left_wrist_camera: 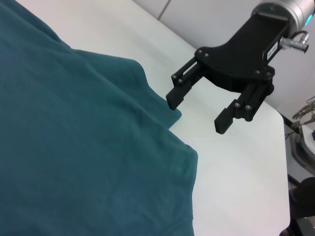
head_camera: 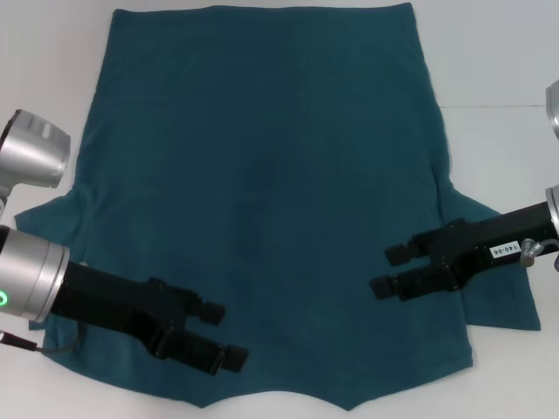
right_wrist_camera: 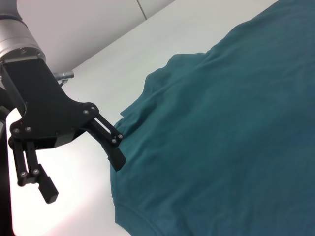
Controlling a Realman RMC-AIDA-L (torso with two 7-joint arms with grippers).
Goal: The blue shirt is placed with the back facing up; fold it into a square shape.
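blue shirt (head_camera: 271,192) lies flat, back up, filling the frame centre, no folds made yet. left gripper (head_camera: 225,335) lower left and right gripper (head_camera: 389,270) centre right are both open over it, holding nothing. every fold remains.

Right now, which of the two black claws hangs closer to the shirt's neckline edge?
The left claw, open low over the dark teal-blue cotton shirt near its curved neckline; the right claw, also open, hangs farther up beside the sleeve.
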